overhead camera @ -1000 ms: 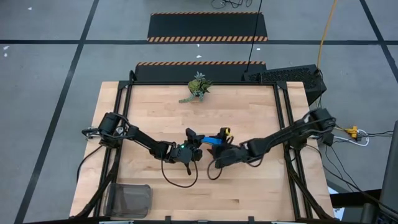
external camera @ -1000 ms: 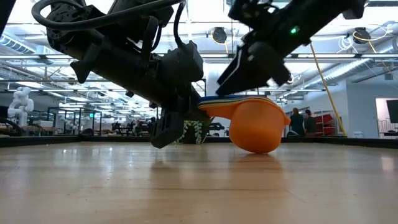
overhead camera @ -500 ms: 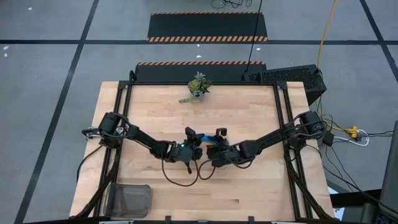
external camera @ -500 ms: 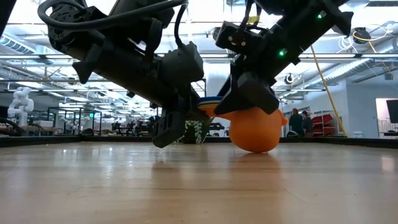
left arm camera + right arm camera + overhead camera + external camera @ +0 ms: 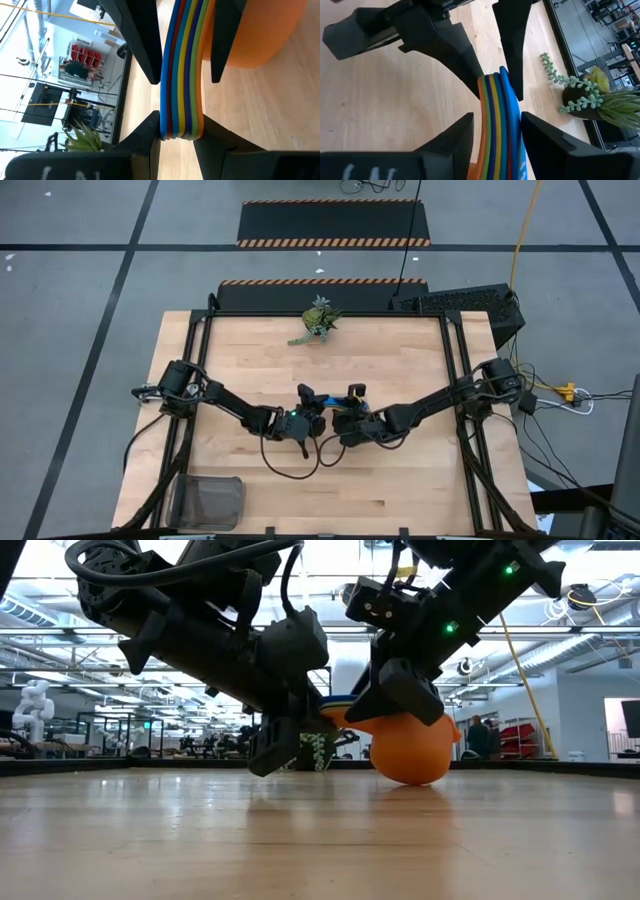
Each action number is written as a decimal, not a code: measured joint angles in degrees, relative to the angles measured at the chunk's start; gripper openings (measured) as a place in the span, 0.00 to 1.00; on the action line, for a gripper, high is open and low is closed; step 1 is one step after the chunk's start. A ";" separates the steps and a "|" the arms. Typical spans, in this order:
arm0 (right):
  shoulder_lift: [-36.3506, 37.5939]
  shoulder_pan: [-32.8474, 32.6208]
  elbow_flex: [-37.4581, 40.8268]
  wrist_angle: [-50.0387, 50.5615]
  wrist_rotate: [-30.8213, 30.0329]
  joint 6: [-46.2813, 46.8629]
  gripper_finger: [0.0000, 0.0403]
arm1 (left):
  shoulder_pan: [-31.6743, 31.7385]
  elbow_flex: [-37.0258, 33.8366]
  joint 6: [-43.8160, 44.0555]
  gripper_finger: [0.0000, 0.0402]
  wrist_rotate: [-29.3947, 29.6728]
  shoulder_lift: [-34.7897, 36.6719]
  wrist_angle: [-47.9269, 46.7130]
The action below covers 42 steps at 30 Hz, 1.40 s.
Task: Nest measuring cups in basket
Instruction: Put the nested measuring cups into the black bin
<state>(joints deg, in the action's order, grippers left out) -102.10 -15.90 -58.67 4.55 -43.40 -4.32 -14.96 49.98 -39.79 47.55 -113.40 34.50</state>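
The measuring cups are nested in one stack, the orange one outermost. Their coloured handles lie in one layered bundle that sticks out level toward the table's left. At mid-table my left gripper is shut on the bundle's free end. My right gripper comes from the table's right and is closing around the handles closer to the bowls. The orange bowl's underside seems to rest on the table. The basket stands at the table's near left corner, away from both grippers. My left gripper pinches the free end of the stacked handles between its two fingers, across all the layers. One finger lies on the blue face, the other on the orange face. It comes nearly level from the table's left, along the handles. My right gripper is closing around the stacked handles partway along, nearer the bowls, across all the layers: one finger beside the blue face, the other beside the orange face, with gaps still left. It slants down from the table's right. The stack stays level, the orange bowl low on the table.
A small potted plant stands at the table's far edge, well behind the grippers. Bare wood lies between the cups and the basket. Both arms meet at mid-table, their fingers close together at the same handles.
My right gripper has come down and toward the table's left, around the handles next to my left gripper, and its fingers have closed in on the bundle. The cups and my left gripper have stayed where they were.
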 joint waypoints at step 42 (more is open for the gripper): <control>1.14 0.52 0.17 1.49 1.67 0.90 0.17 | 2.54 0.00 11.39 0.44 -7.21 0.74 2.83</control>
<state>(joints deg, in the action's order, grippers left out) -100.97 -15.38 -58.50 6.04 -41.74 -3.42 -12.42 49.98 -28.40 40.34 -112.66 37.33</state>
